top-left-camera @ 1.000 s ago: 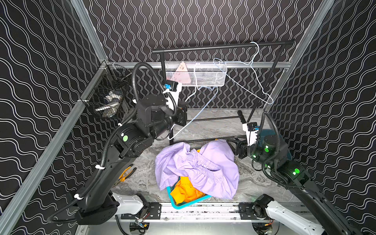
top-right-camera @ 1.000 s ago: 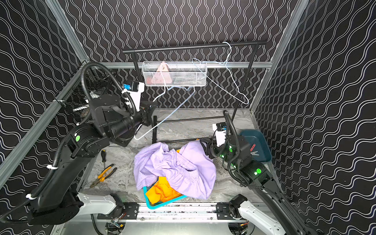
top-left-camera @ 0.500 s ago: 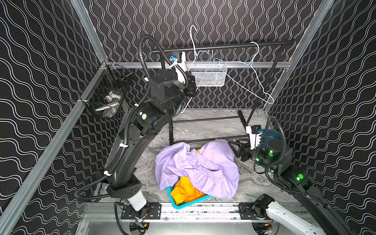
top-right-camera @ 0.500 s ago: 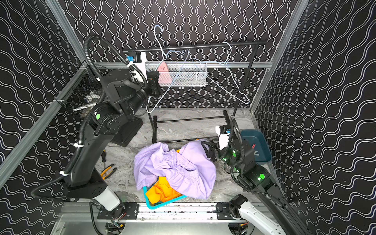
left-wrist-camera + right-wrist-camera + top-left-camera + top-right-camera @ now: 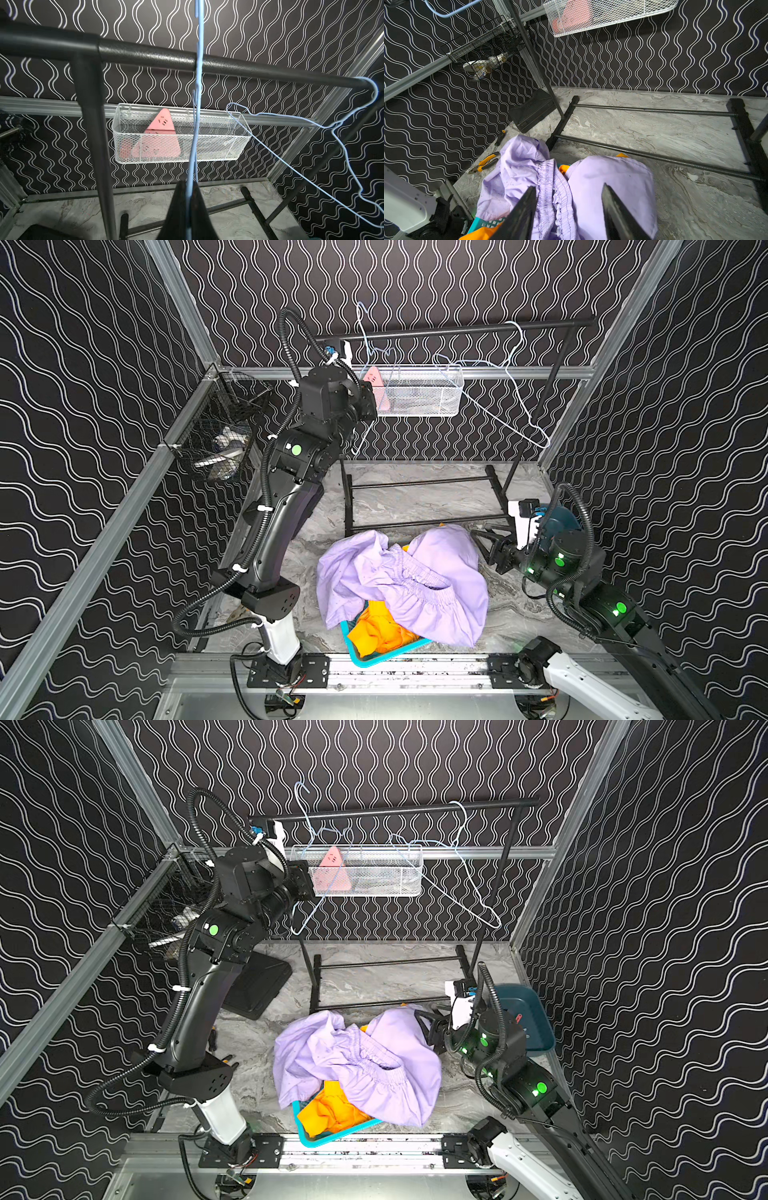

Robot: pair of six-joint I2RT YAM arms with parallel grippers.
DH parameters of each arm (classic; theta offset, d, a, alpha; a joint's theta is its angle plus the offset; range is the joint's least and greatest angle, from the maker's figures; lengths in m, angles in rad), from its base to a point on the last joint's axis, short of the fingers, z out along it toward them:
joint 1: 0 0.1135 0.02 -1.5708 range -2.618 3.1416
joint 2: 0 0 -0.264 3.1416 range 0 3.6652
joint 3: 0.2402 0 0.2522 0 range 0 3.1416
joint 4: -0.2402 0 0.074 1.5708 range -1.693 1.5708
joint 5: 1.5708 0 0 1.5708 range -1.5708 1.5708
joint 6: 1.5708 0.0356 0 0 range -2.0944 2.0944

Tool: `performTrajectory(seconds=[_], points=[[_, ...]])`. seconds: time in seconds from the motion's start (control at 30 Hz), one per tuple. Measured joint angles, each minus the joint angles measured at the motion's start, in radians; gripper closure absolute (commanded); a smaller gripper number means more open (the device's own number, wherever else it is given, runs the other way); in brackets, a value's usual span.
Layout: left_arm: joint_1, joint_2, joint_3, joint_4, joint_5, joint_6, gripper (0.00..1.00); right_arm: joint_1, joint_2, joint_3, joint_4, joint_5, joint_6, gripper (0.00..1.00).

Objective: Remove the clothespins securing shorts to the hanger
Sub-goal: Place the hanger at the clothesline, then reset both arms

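My left gripper (image 5: 190,186) is shut on a light blue wire hanger (image 5: 197,83), held up at the black rail (image 5: 249,66). The hanger's hook (image 5: 360,311) stands above the rail. No shorts hang on it. The lilac shorts (image 5: 415,572) lie crumpled over the orange shorts (image 5: 382,630) in a teal basket (image 5: 361,659). My right gripper (image 5: 569,199) is open, well above the table by the right edge of the lilac shorts (image 5: 612,182), with nothing between its fingers (image 5: 525,207). A small red clothespin (image 5: 518,1017) lies in the dark teal dish (image 5: 536,1027).
A second blue hanger (image 5: 515,377) hangs bare at the rail's right end. A white mesh basket (image 5: 419,391) with a pink triangle is on the back wall, a black wire basket (image 5: 216,435) on the left wall. Pliers (image 5: 485,162) and a black box (image 5: 257,986) lie at the left.
The left arm has swung the hanger forward and slightly up to the rail, then shifted it a little left. The right gripper has narrowed slightly.
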Motion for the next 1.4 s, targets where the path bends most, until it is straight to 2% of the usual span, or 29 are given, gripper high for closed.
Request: performTrajectory(seconds=[0.1,0.23,0.27,0.3,0.33,0.37,0.4,0.6,0.83,0.9,1.03,1.07,1.27,1.4], points=[[0.016,0.004,-0.035,0.003,0.026,-0.026,1.0,0.0,0.006,-0.006,0.003,0.007,0.0,0.47],[0.02,-0.034,-0.164,0.013,0.064,-0.053,1.0,0.0,0.016,-0.019,0.008,0.007,0.0,0.47],[0.02,-0.048,-0.196,0.022,0.072,-0.056,0.95,0.0,0.018,-0.023,0.011,0.008,0.0,0.47],[0.02,-0.058,-0.219,0.034,0.075,-0.059,0.78,0.0,0.022,-0.025,0.012,0.008,0.0,0.47],[0.02,-0.069,-0.24,0.045,0.082,-0.063,0.57,0.0,0.023,-0.028,0.013,0.008,0.0,0.46],[0.02,-0.082,-0.262,0.055,0.089,-0.068,0.26,0.0,0.024,-0.032,0.014,0.008,0.0,0.45],[0.02,-0.091,-0.275,0.056,0.091,-0.072,0.03,0.0,0.027,-0.035,0.018,0.011,0.0,0.43],[0.02,-0.188,-0.423,0.07,0.1,-0.081,0.01,0.0,0.062,-0.039,0.029,0.014,0.004,0.35],[0.02,-0.397,-0.702,0.131,0.105,-0.089,0.01,0.0,0.087,-0.055,0.035,0.042,0.032,0.24],[0.02,-0.455,-0.782,0.142,0.112,-0.089,0.01,0.0,0.095,-0.059,0.041,0.05,0.039,0.17],[0.02,-0.56,-0.93,0.169,0.138,-0.089,0.01,-0.002,0.127,-0.064,0.048,0.068,0.064,0.13],[0.02,-0.589,-0.97,0.174,0.144,-0.09,0.01,-0.002,0.134,-0.064,0.049,0.075,0.069,0.02],[0.02,-0.752,-1.197,0.19,0.127,-0.096,0.01,-0.03,0.186,-0.064,0.067,0.13,0.103,0.0],[0.02,-0.792,-1.337,0.194,0.079,-0.092,0.01,-0.076,0.227,-0.063,0.096,0.185,0.119,0.0]])
